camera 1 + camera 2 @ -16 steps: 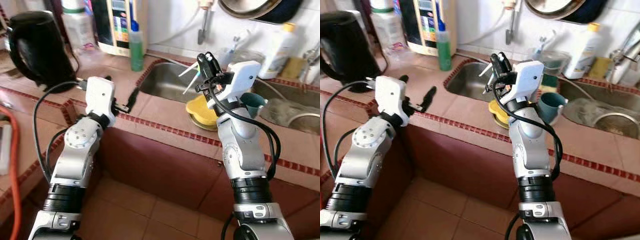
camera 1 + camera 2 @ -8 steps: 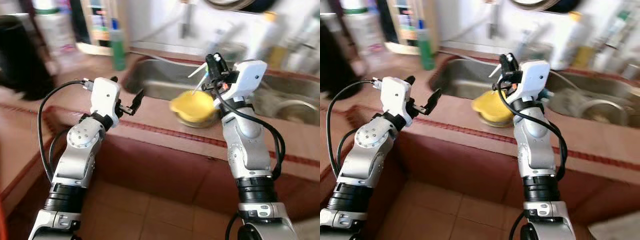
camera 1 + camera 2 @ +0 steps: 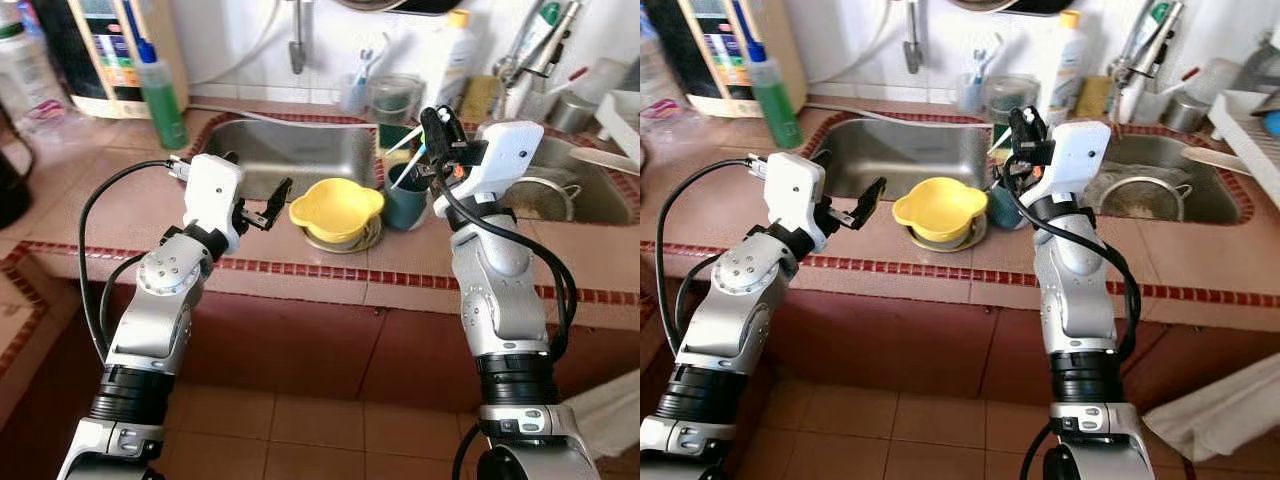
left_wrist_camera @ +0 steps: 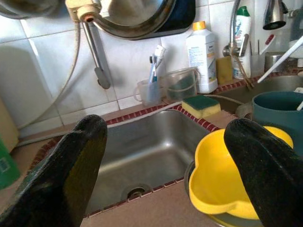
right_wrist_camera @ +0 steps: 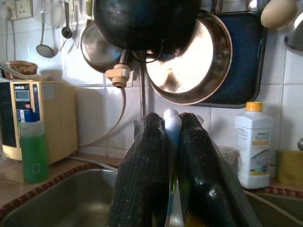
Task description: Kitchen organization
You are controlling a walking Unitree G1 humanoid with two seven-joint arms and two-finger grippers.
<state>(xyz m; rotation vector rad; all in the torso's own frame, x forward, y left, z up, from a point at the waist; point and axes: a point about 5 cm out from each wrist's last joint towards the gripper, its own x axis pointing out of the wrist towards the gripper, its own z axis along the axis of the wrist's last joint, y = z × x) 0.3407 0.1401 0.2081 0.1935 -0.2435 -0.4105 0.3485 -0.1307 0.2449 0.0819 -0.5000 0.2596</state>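
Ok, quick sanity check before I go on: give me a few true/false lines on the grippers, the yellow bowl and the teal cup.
1. The right gripper is shut on a white utensil. True.
2. The left gripper is holding the yellow bowl. False: it is open, beside the bowl, holding nothing.
3. The yellow bowl sits inside the sink. False: it rests on the counter, in front of the sink.
4. The teal cup stands next to the yellow bowl. True.
5. The green bottle lies on its side. False: it stands upright.
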